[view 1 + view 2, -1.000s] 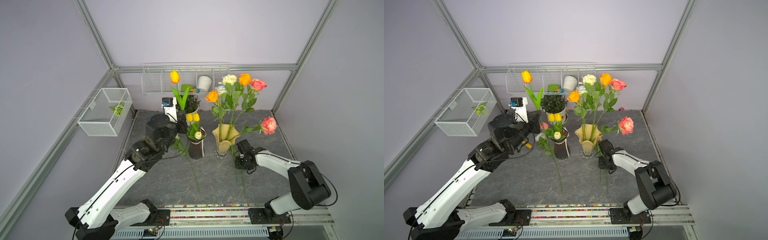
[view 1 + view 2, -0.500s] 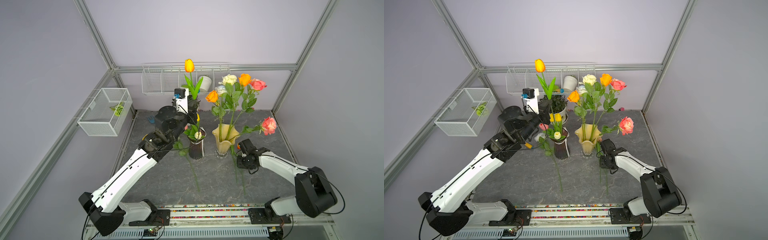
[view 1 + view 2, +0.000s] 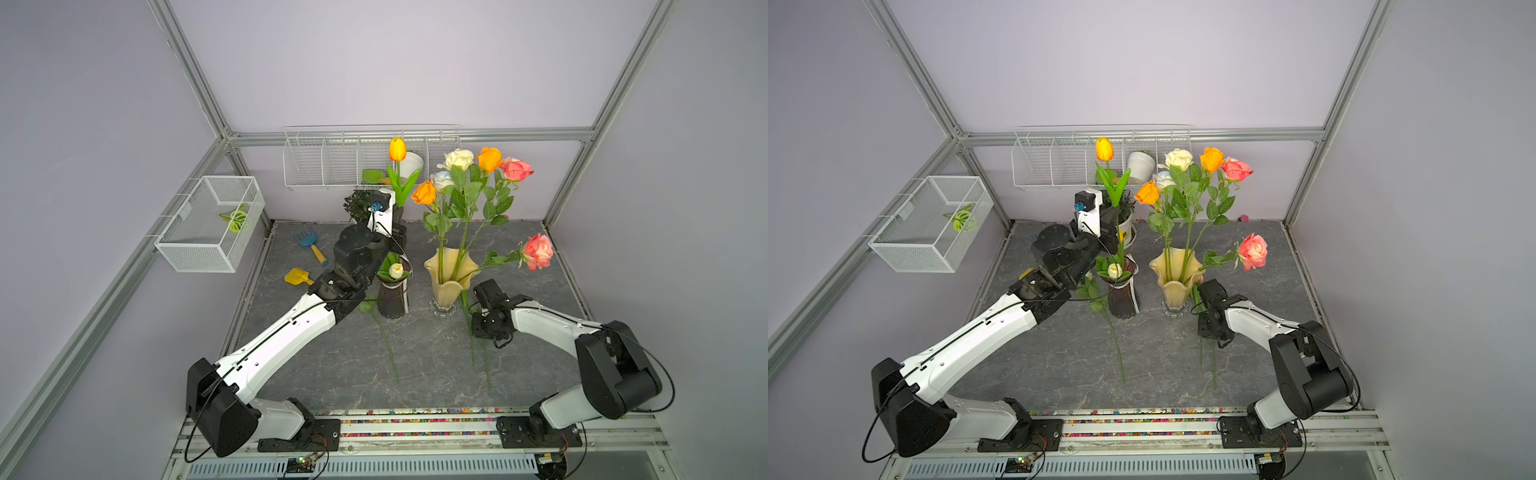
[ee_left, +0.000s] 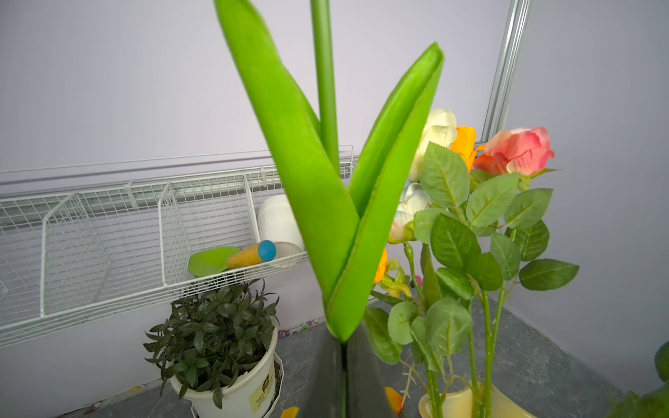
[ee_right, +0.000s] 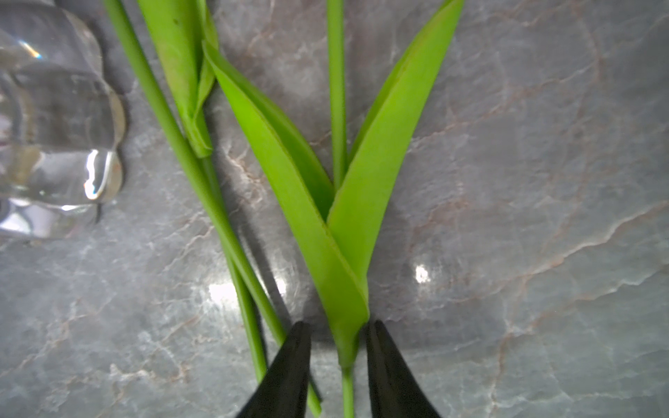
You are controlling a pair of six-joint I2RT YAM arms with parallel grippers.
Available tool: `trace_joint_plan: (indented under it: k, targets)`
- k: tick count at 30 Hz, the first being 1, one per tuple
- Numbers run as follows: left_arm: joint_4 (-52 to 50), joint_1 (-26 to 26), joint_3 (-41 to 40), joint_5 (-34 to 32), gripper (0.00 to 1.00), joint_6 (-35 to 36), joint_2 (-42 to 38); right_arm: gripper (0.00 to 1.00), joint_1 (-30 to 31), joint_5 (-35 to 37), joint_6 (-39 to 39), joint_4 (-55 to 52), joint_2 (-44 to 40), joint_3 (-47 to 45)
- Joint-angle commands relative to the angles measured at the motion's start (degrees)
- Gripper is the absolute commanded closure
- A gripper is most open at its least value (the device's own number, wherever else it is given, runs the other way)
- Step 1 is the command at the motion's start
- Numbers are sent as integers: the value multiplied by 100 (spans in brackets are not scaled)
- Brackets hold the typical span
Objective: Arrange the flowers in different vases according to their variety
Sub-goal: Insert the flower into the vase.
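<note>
Pinches the orange tulip [image 3: 397, 149] low on its stem, under the paired leaves, in the pressed-together left tool [image 4: 344, 362]; holds it upright over the dark purple vase [image 3: 391, 297] near the middle of the table [image 3: 432, 374]. Probably light and springy, top-heavy at the bloom: best gripped on bare stem, never the soft leaves. Straddles a second tulip stem [image 5: 344, 253] lying beside the yellow vase [image 3: 449, 278], right of middle, with the right tool [image 5: 337, 334] narrowly spread, not yet pinching.

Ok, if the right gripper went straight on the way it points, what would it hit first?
Probably the green stem lying on the table, at its leaf base: the right gripper points down, jaws open either side of it. The table looks just beneath.
</note>
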Motion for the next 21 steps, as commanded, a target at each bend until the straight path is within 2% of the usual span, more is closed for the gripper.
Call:
trace_joint_plan:
  k: [1,8,12,13,16,17,18,19,21]
  targets:
    - [589,-12,-305,-75,100,205,172,70,-25,-3,74,56,71,-99]
    - [553,-16,-408,-60,100,212,156,82,-25,-3,80,45,64,-74]
    - [346,-14,-343,4,100,267,70,84,-29,-37,73,70,61,-88]
    - [289,-15,-325,13,94,283,53,84,-18,-46,80,71,66,-83]
    - [215,-15,-326,74,45,311,-36,84,-25,-60,73,79,65,-91]
    - [217,-17,-337,83,33,315,-84,84,-24,-64,73,72,64,-86]
    - [206,-15,-337,77,26,301,-127,84,-25,-62,75,72,62,-85]
    - [193,-15,-337,70,10,308,-166,84,-27,-64,65,73,57,-85]
    - [100,-16,-303,57,0,330,-235,84,-24,-60,64,73,56,-74]
